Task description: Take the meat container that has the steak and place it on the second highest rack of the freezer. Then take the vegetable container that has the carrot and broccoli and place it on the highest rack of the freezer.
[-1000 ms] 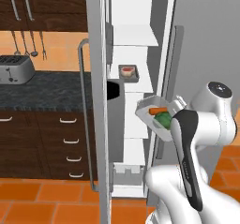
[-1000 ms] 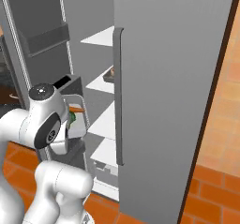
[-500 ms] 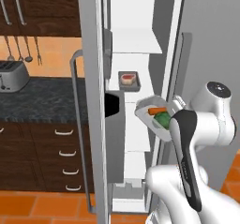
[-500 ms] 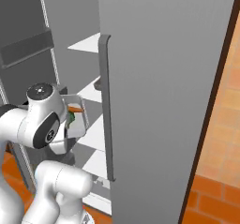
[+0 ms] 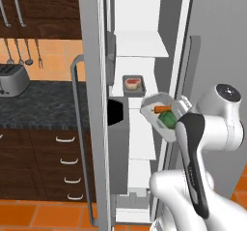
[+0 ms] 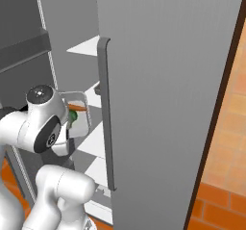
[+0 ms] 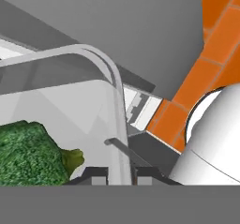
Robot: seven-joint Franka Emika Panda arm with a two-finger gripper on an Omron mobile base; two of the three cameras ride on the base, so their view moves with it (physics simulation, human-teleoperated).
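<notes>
Gripper [image 7: 119, 176] clenched on the vegetable container [image 5: 163, 113] wall; broccoli [image 7: 29, 153] just left of the fingertips; carrot [image 5: 162, 109] beyond it.

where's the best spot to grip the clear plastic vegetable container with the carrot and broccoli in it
Probably on its thin upright rim, at the end nearest the arm, where the gripper is already shut on the clear plastic vegetable container: in the hand view one fingertip sits on each side of the wall. The open top leaves that edge free, clear of the green broccoli and orange carrot.
</notes>
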